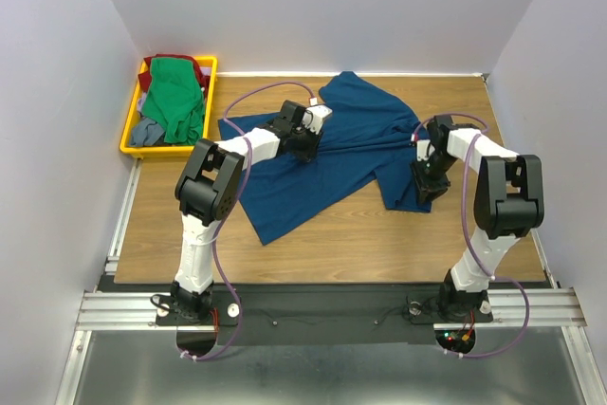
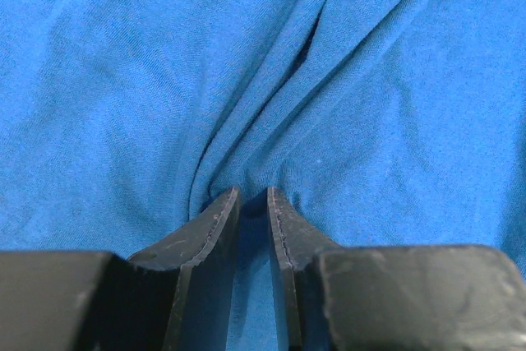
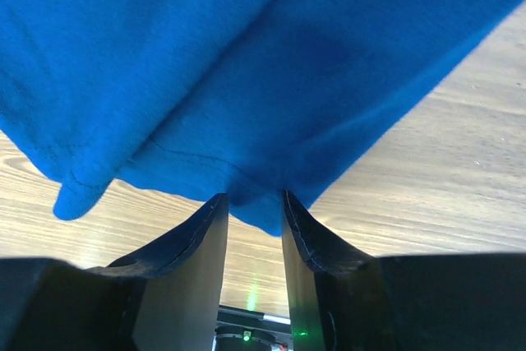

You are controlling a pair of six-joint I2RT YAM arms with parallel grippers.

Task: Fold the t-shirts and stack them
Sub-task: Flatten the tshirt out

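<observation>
Robot lab cell; white partitions [image 1: 57,92]; aluminium rail frame [image 1: 114,308].

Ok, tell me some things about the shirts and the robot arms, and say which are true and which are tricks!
1. The blue t-shirt lies spread on the wooden table. True.
2. The left gripper is holding the green t-shirt. False: it is part open at a fold of the blue t-shirt.
3. The green t-shirt is in the yellow tray. True.
4. The yellow tray is on the right side. False: it sits at the far left.
5. The right gripper is over the tray. False: it is at the blue t-shirt's edge, on the right.
</observation>
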